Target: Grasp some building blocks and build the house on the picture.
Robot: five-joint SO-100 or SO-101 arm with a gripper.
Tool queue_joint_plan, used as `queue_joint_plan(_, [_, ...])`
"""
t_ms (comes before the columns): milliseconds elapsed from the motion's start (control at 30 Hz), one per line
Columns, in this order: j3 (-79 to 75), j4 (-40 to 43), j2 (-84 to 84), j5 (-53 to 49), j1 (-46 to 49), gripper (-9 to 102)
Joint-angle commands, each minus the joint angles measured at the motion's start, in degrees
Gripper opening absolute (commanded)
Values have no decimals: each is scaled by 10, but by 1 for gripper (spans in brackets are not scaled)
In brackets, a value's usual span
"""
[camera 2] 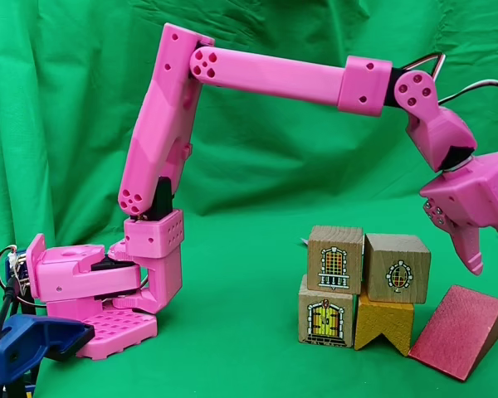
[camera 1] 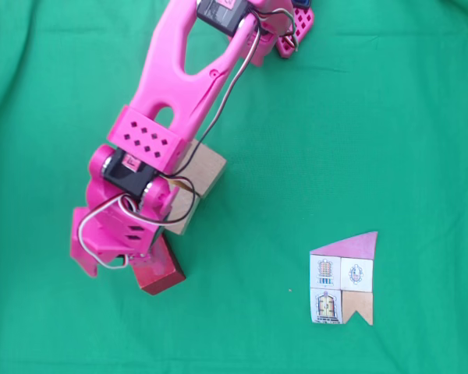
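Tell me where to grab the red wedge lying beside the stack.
Take the red wedge at mid-length across its two flat parallel sides, probably from straight above, where the gripper hangs. The fingers could slip on its sloped face, and the notched block crowds its left end in this fixed view.

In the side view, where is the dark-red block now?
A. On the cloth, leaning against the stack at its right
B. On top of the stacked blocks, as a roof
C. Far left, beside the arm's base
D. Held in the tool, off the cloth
A: the dark-red block rests on the green cloth at the stack's right, its low end against the notched block.
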Motion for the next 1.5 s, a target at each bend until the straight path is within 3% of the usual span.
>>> queue_joint_plan(0, [-24,-8,-4,-33,1,37])
queue_joint_plan(1467, [-7,0,-15,-63,-25,37])
